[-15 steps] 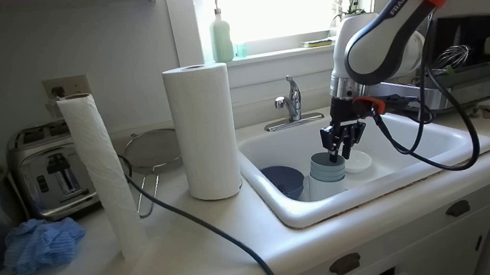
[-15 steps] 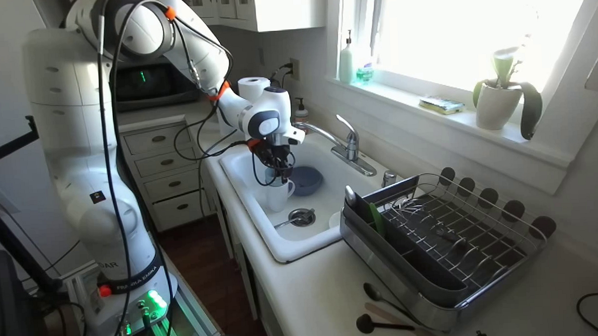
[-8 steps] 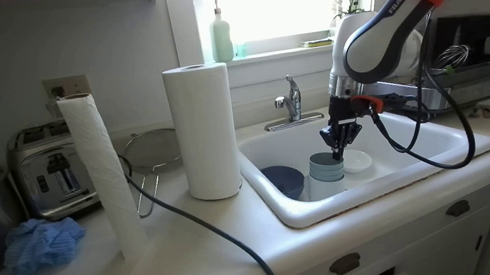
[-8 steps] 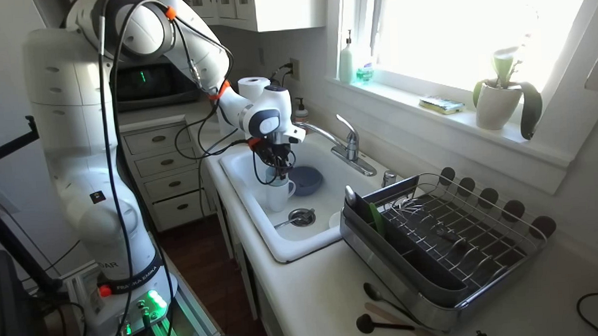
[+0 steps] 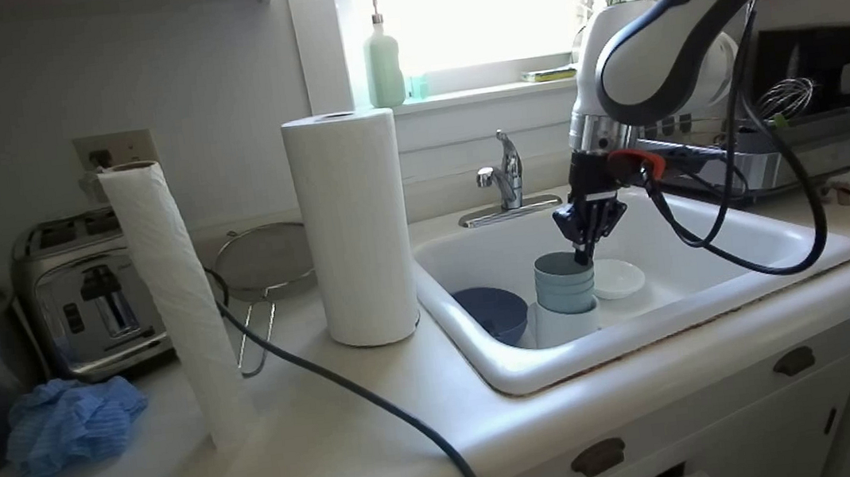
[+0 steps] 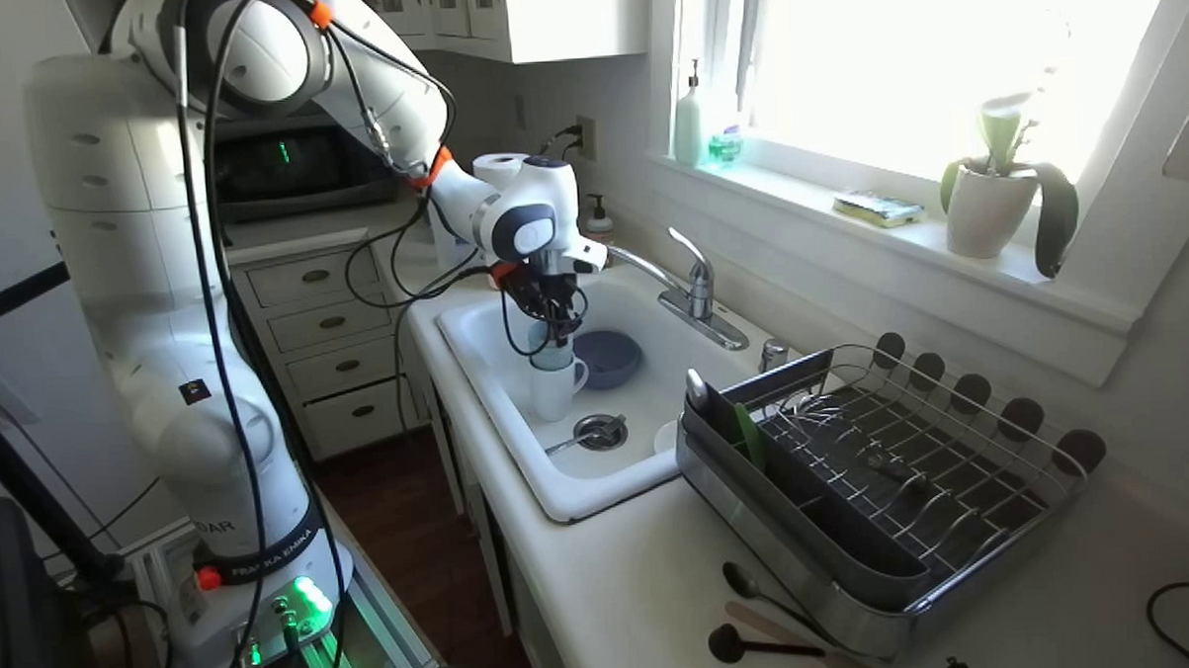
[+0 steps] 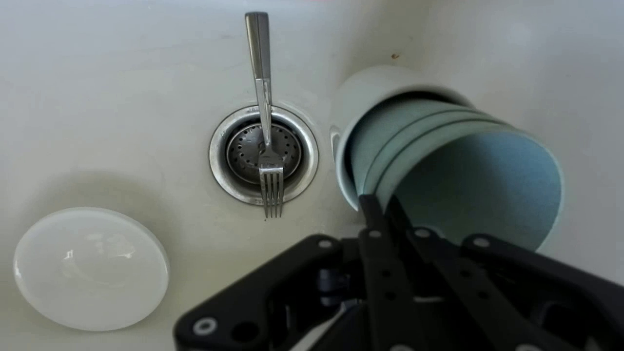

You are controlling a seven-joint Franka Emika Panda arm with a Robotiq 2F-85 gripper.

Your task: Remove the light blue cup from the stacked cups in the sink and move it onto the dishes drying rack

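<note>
Clearly, the tool (image 7: 382, 201) was closed on the rim of the light blue cup (image 7: 492, 190), one black finger outside the wall and the other inside it. That cup was the topmost of the stacked cups (image 5: 566, 294), which stood roughly upright in the white mug (image 6: 553, 393) in the sink (image 5: 503, 365) — their lower ends within the mug, their rims above its mouth. Whether the fingers pinched only the top wall or caught the next ones too, I could not tell; the edges lay too close together.

Just beside the mug sat a dark blue bowl (image 6: 610, 361). Near the mug too, a fork (image 7: 265, 117) lay across the drain (image 7: 310, 156), and farther from the mug, past the drain, was a white dish (image 7: 91, 268). The drying rack (image 6: 759, 526) stood on the surface (image 6: 603, 571) outside the sink, well apart from the mug, with a whisk (image 5: 787, 100) in it. Black utensils (image 6: 727, 646) lay just beside the rack. On the mug's opposite side from the rack, a paper towel roll (image 5: 352, 231) stood upright.
</note>
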